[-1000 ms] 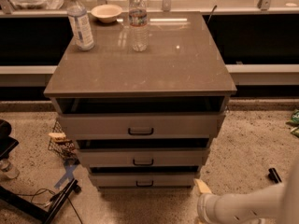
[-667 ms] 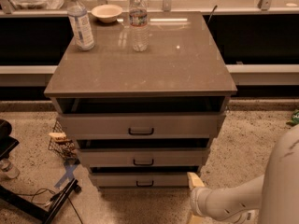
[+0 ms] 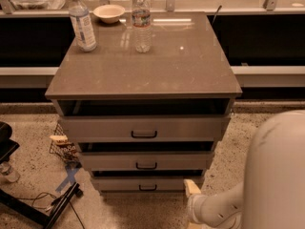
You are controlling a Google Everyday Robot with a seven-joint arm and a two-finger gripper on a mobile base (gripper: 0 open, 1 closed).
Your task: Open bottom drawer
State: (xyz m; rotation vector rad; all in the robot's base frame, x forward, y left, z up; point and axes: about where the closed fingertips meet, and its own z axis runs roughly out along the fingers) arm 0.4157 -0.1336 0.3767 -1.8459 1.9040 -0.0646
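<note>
The bottom drawer (image 3: 145, 183) is the lowest and slimmest of three light-grey drawer fronts, with a small black bar handle (image 3: 147, 187) at its centre. Its front sits about flush with the cabinet. The middle drawer (image 3: 145, 161) and the tall top drawer (image 3: 143, 128) are above it. My gripper (image 3: 191, 188) is low at the floor, just in front of the bottom drawer's right end and apart from the handle. My white arm (image 3: 274, 175) fills the lower right corner.
On the brown cabinet top (image 3: 190, 66) stand two water bottles (image 3: 82, 21) (image 3: 141, 23) and a bowl (image 3: 108, 12). A wire basket (image 3: 62, 147), a blue tape cross (image 3: 69, 175), a black stand leg (image 3: 43, 213) and a floor bottle (image 3: 8, 171) are on the left.
My arm has swung in from the lower right. The gripper has moved left to the bottom drawer's right end. The drawers have not moved.
</note>
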